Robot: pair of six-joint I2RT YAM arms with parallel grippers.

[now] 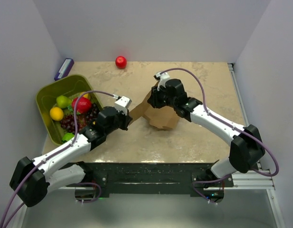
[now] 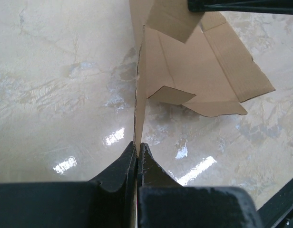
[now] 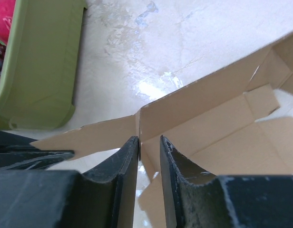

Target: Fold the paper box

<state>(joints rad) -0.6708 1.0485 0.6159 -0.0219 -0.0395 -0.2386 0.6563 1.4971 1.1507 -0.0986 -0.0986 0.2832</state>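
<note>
- The plain brown thin-cardboard paper box point(image 1: 161, 118) sits half-formed near the middle of the pale marbled surface point(image 1: 203, 80). It lies between the two arms, well apart from the olive-green plastic fruit bin point(image 1: 42, 102) at the left.
- The left claw point(image 2: 137, 148) is pressed together on the near rim of a side flap, which its wrist camera sees edge-on. The rest of the sheet, with its creased panels and small tabs, fans out beyond.
- The right claw point(image 3: 149, 145) straddles a standing wall right at a crease, its fingers a narrow gap apart. Whether they bite on the cardboard I cannot tell.
- The step in hand looks like raising the walls along their creases, so one claw should anchor the box while the other swings its panel.
- The left pinch is best used as the steady anchor. It grips only the flap's rim, and a hard pull could slip off or tear the thin board.
- The right claw would do well to close fully on the wall before moving. It should then turn the wall about the crease rather than drag it, so the fold follows the scored line.
- Slow motion suits this step. The carton looks light and nothing weighs it down, so it may slide on the glossy surface. It may also buckle if the two claws crowd toward each other.
</note>
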